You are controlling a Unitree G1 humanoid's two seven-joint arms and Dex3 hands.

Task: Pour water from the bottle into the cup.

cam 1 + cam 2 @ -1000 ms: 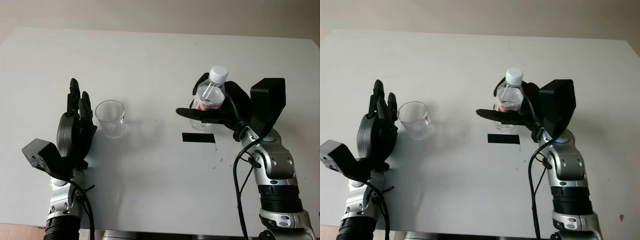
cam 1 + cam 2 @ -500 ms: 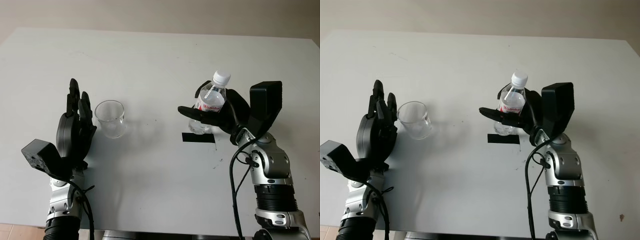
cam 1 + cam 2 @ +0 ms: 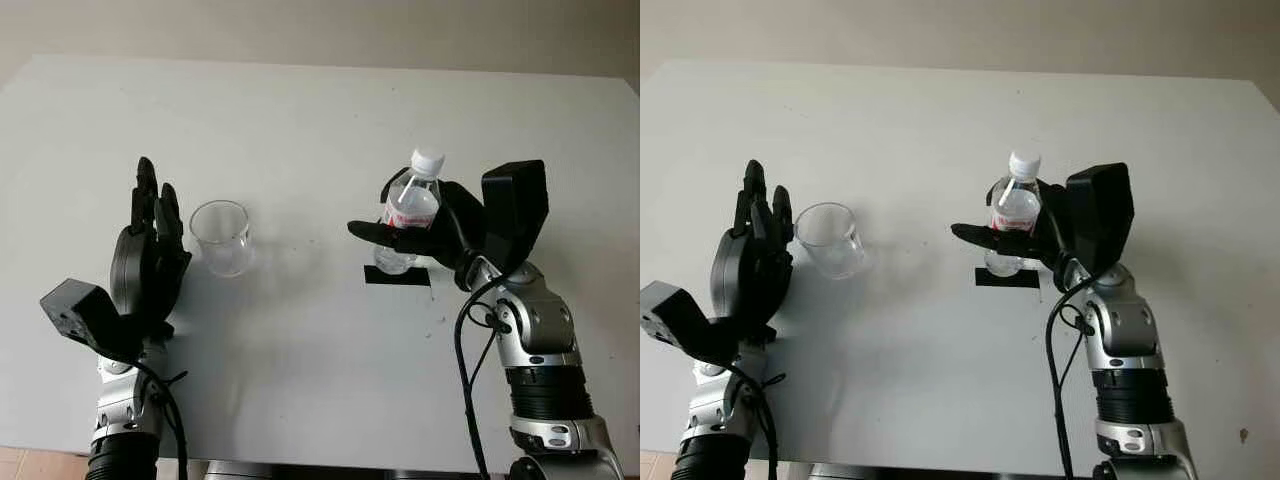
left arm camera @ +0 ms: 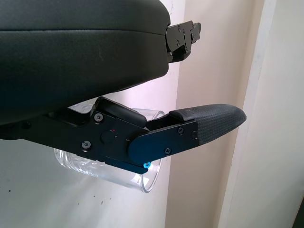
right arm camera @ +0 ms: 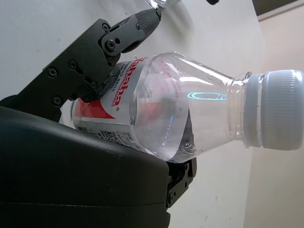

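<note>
Two hands stand over a white table (image 3: 300,110), one at each side. At the left, the left hand (image 3: 150,250) is open and held upright with its fingers pointing toward the far edge of the table, and it grasps nothing. Just beside it, toward the middle of the table, stands the clear plastic cup (image 3: 222,237), upright, with its mouth open to the top. Whether the hand touches the cup cannot be told from the head views; in the left wrist view the cup (image 4: 118,161) sits close behind one black finger of that hand.

Further right, past a bare stretch of table, a black strip of tape (image 3: 397,275) lies flat on the surface. The water bottle (image 3: 405,215) is right over the strip, gripped around its middle by the right hand (image 3: 425,230), whose fingers are curled about the labelled part. The bottle is nearly upright, leaning a little, and its white cap (image 3: 427,162) is on. Whether its base touches the table cannot be told. The bottle is well apart from the cup.

Its label (image 5: 118,102) is red and white. Red lettering runs along the white part, partly covered by a finger; the readable part ends in "aha". Small print and a barcode-like patch sit on the white part, too fine to read. Clear liquid shows inside the bottle in the right wrist view.
</note>
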